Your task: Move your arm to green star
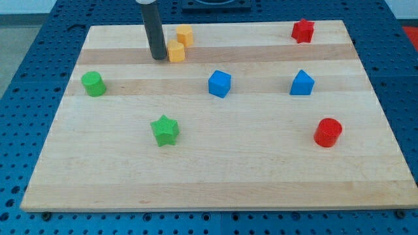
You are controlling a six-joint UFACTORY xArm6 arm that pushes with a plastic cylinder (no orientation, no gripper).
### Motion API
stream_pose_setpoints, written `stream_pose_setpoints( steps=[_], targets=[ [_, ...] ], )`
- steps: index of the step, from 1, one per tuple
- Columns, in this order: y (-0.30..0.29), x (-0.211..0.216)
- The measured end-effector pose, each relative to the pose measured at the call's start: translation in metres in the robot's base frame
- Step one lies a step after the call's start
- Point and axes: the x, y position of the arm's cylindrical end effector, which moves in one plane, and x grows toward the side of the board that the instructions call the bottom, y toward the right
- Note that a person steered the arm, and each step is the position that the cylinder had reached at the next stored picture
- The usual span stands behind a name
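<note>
Tip far-left, green star near-left, well apart.
Near row: green star (164,130) left of centre, red cylinder (328,132) right. Mid row: green cylinder (93,83) far left, blue cube (219,83) centre, another blue block (302,83) right. Far: my tip (159,58) sits just left of a yellow block (176,51), contact unclear; second yellow block (185,34) behind it, red star (302,31) far right. No fingers on this rod, so nothing held. All on the wooden board (215,183).

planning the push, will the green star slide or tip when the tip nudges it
The green star looks low and flat-bottomed, so it should slide rather than tip. Its points may make it spin if hit off-centre. My tip is far off, beside a yellow block.
</note>
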Motion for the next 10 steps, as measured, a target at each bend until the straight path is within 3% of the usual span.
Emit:
stream_pose_setpoints(
  steps=[3,10],
  targets=[
    [0.003,0.016],
    [0.075,0.037]
  ],
)
